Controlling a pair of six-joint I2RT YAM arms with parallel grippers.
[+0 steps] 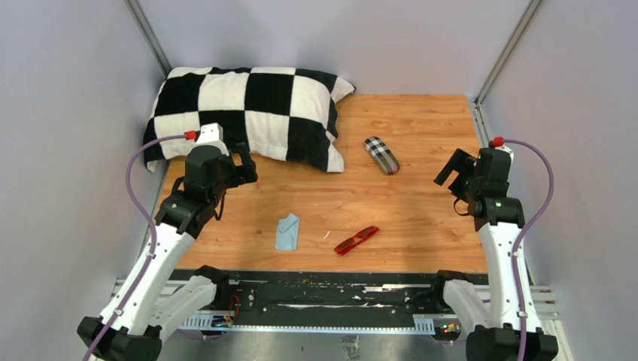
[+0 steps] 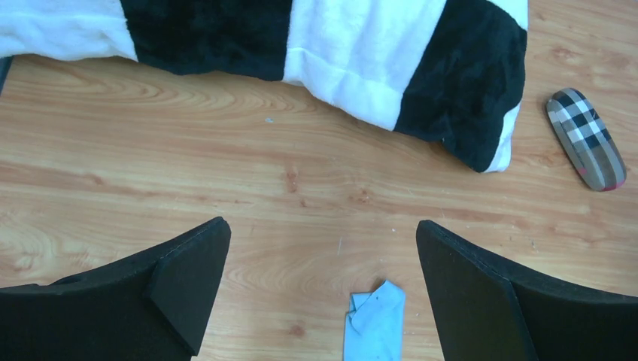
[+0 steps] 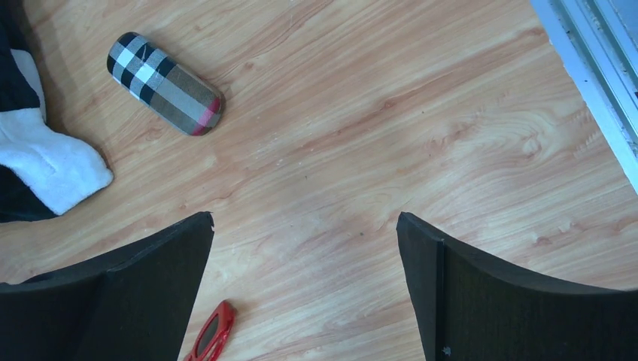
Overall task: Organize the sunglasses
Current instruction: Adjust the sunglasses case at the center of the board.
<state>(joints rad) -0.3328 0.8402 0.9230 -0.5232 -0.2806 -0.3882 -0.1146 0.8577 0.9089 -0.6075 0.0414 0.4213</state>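
1. Sunglasses [image 1: 356,241] lie flat on the desk [image 1: 429,128], on the near side of the plaid case [image 1: 381,155] and well apart from it.
2. Left hand [image 2: 320,241] is spread wide and holds nothing. Right hand [image 3: 305,226] is the same: wide open, empty, hovering right of the case.
3. The frame is slim and glossy. If you pinch off-centre or on a lens, expect it to skid or pivot out.
4. The case looks shut and rounded. If you push on it with one hand alone, it may slide toward the pillow [image 1: 248,113] just left of it.
5. The blue cloth [image 1: 287,232] sits near-left of the case. A low left-hand sweep could drag it along.
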